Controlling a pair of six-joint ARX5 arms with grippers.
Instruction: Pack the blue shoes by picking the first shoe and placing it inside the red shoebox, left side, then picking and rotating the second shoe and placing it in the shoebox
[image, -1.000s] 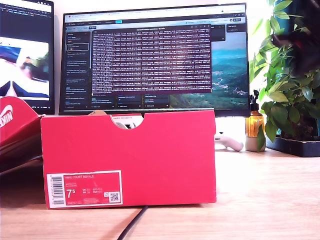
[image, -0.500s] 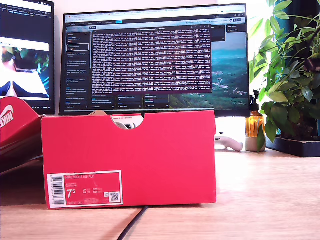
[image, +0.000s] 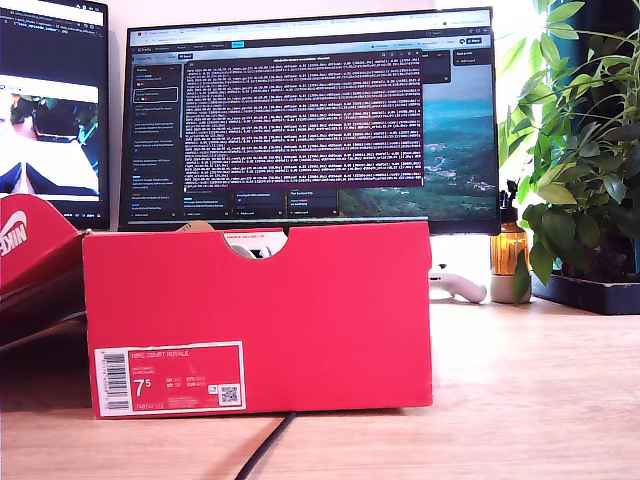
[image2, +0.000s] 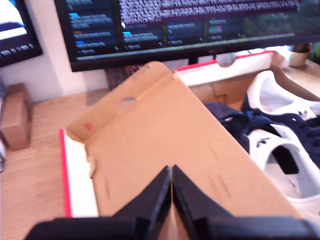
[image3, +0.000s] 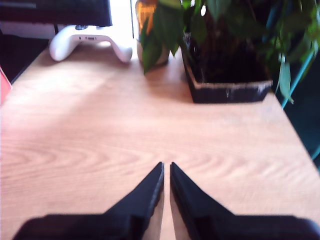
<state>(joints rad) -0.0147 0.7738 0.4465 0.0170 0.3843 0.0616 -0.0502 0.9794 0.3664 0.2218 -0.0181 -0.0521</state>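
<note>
The red shoebox stands on the desk in the exterior view, label facing the camera; no arm shows there. In the first wrist view the blue shoes lie side by side inside the box's brown interior: one navy shoe with its white heel up, the other beside it. My first gripper is shut and empty, hovering over a brown cardboard panel next to the shoes. My second gripper is shut and empty above bare wooden desk, away from the box.
A red lid with a white swoosh leans at the exterior view's left. Monitors stand behind the box. A white game controller, an amber bottle and a potted plant sit at the exterior view's right. A cable runs under the box.
The shoebox has not moved. A dark blur among the plant leaves at the exterior view's right has gone, and the live picture on the left screen has changed.
</note>
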